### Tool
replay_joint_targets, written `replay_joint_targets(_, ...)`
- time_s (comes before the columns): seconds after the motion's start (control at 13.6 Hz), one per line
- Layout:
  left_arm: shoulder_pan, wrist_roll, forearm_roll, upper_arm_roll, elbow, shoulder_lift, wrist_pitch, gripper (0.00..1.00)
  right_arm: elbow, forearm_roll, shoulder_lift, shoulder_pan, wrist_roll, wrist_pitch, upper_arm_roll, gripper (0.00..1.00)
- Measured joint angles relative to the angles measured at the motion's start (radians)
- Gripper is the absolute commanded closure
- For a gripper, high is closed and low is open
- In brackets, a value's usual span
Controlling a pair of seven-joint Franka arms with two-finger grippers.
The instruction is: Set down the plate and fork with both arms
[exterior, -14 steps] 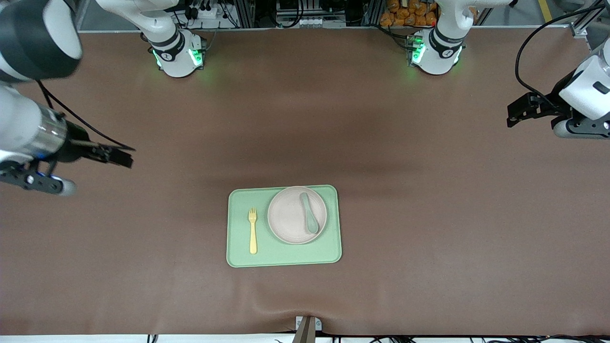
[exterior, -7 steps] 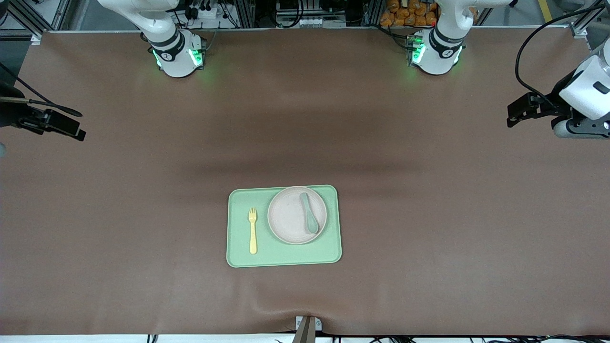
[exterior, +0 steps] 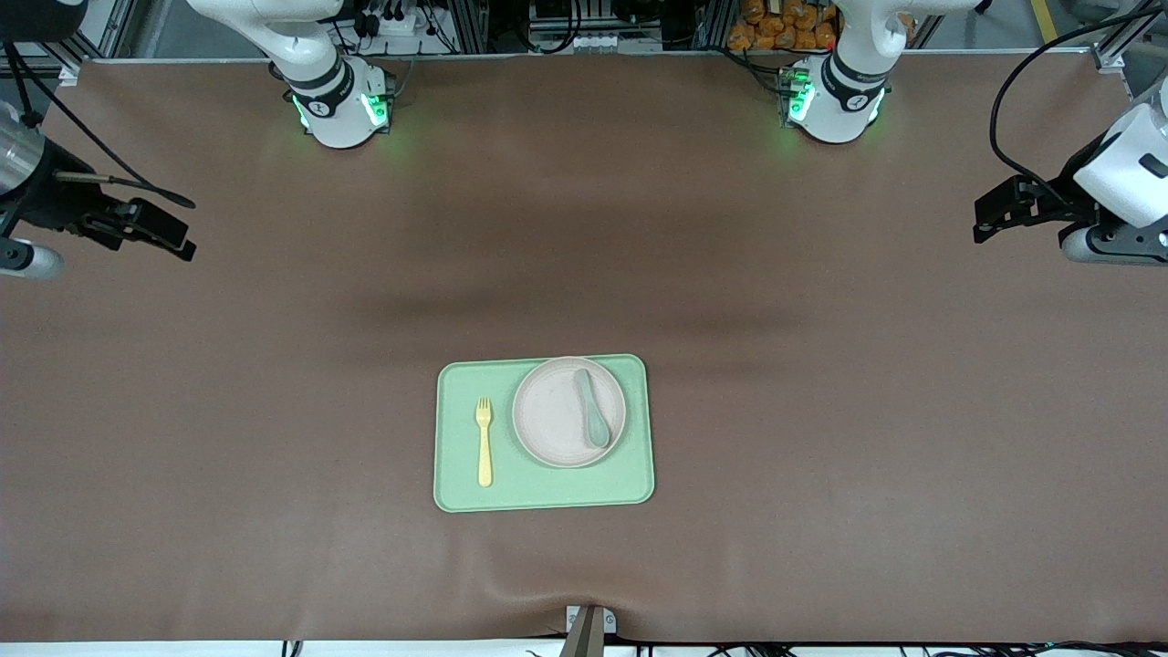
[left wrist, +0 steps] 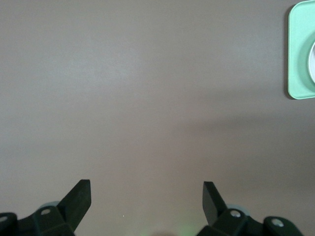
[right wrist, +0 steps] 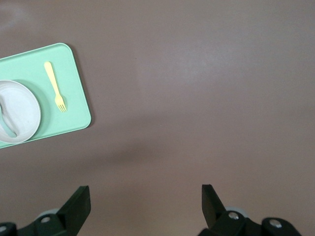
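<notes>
The off-white round plate (exterior: pixel 568 411) (right wrist: pixel 18 111) lies on a pale green tray (exterior: pixel 544 488) (right wrist: pixel 74 88) (left wrist: pixel 298 59) in the middle of the table. The pale yellow fork (exterior: pixel 484 442) (right wrist: pixel 55 92) lies on the same tray beside the plate, toward the right arm's end. My right gripper (exterior: pixel 173 239) (right wrist: pixel 145 199) hangs open and empty over bare table at the right arm's end, well clear of the tray. Over the left arm's end, my left gripper (exterior: pixel 984 219) (left wrist: pixel 146 196) is open and empty too.
A grey-green spoon (exterior: pixel 591 407) lies on the plate. The brown mat (exterior: pixel 821 411) covers the whole table. Both arm bases (exterior: pixel 339 105) (exterior: pixel 832 102) stand along the edge farthest from the front camera. A small bracket (exterior: pixel 589 625) sits at the nearest edge.
The right arm has swung away from the tray toward its end of the table and risen, its gripper now higher in the front view. The left arm has barely moved.
</notes>
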Motion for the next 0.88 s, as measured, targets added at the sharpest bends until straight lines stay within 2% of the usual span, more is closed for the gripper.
replay_joint_targets(0.15,0.000,0.004,0.000,0.002,0.004,0.000,0.000,0.00,-0.011,-0.001,-0.016,-0.001,0.000,0.022,-0.001,0.00)
replay_joint_targets(0.51,0.001,0.012,-0.004,0.003,0.019,-0.001,0.000,0.00,0.057,-0.006,-0.008,-0.003,-0.002,-0.010,-0.005,0.00)
replay_joint_targets(0.88,0.001,0.046,-0.005,0.003,0.024,-0.001,0.000,0.00,0.063,-0.011,0.001,-0.003,-0.056,-0.012,-0.008,0.00)
